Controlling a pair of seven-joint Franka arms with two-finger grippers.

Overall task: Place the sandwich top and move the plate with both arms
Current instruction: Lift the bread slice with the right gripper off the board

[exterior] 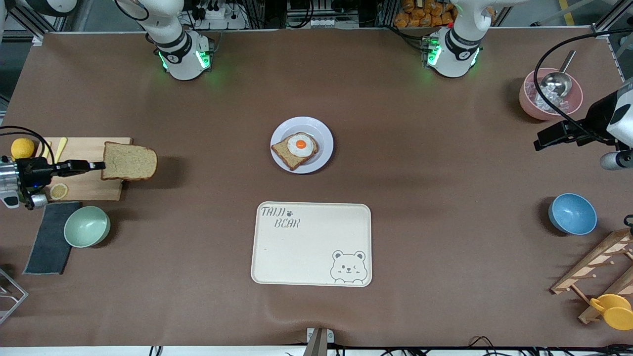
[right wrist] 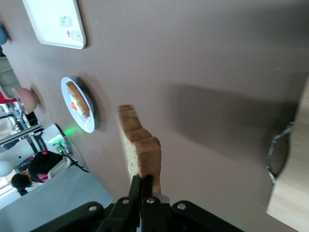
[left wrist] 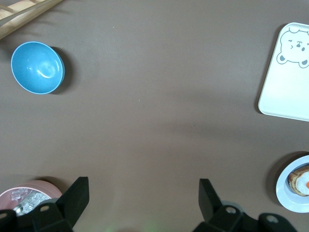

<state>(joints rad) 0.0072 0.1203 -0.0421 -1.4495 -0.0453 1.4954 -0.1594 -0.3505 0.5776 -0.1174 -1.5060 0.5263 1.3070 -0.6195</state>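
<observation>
While the right gripper [exterior: 96,165] pinches the bread slice [exterior: 129,161] by one edge and holds it in the air over the corner of the wooden board [exterior: 89,170], the plate [exterior: 321,133] sits in the middle of the brown table [exterior: 420,247], carrying a darker toast slice [exterior: 293,154] with a fried egg [exterior: 300,144] on top. Taking the plate as landmark: the cream bear-print tray [exterior: 311,244] lies nearer to the front camera than the plate, with nothing on it; the mint bowl [exterior: 87,226] stands toward the right arm's end, beside a dark cloth [exterior: 49,242]; the blue bowl [exterior: 572,213] stands toward the left arm's end, and the pink bowl [exterior: 531,106] there holds a metal scoop [exterior: 558,81] and clear pieces. The left gripper [left wrist: 142,195] waits over bare table near the pink bowl, its fingers spread wide. A wooden rack [exterior: 601,269] with a yellow cup [exterior: 613,310] stands at the table's edge.
</observation>
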